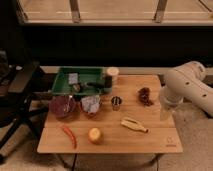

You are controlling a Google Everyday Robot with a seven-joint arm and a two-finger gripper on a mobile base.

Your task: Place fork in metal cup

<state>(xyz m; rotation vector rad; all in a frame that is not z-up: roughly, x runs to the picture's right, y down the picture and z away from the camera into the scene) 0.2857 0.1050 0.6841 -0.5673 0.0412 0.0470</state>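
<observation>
The metal cup (116, 102) stands upright near the middle of the wooden table (155, 142), small and silver-grey with a dark inside. A thin dark stick-like piece that looks like the fork (94, 86) lies in the green tray (62, 82) at the back left. My white arm (187, 85) comes in from the right. My gripper (165, 111) hangs below it over the table's right edge, well to the right of the cup and far from the tray.
A cream cup (112, 74) stands by the tray. Two bowls (62, 106) (91, 105) sit left of the metal cup. A red-brown item (145, 96), a yellowish banana-like piece (134, 125), an orange fruit (94, 135) and a red chili (69, 135) lie on the table. A dark chair (15, 90) stands at the left.
</observation>
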